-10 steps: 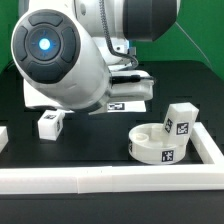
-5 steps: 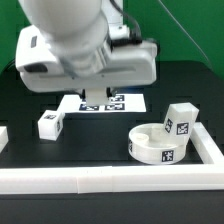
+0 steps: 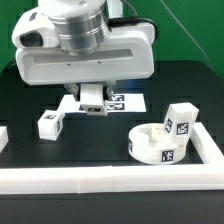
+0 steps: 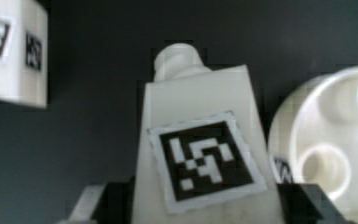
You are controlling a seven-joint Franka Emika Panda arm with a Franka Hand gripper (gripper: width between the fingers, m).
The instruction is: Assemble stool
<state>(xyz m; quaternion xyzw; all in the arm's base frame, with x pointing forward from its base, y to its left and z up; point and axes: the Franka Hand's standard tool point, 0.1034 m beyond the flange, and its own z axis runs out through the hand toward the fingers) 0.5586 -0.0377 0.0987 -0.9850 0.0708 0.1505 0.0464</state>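
My gripper [image 3: 92, 98] hangs in front of the marker board [image 3: 128, 102], shut on a white stool leg [image 4: 197, 120] whose tag faces the wrist camera. The round seat disc [image 3: 160, 146] lies at the exterior view's right and also shows in the wrist view [image 4: 345, 115], beside the held leg. A second leg [image 3: 180, 119] stands at the seat's right edge. A third leg [image 3: 50, 123] lies on the black table at the exterior view's left and shows in the wrist view [image 4: 12, 50].
White border rails [image 3: 100, 181] run along the front and the exterior view's right side [image 3: 208, 146] of the table. A small white piece [image 3: 2, 137] shows at the exterior view's left edge. The arm's body hides the back of the table.
The arm has swung and turned, so the hand now faces down over the black table. The seat and the two free legs have not moved.
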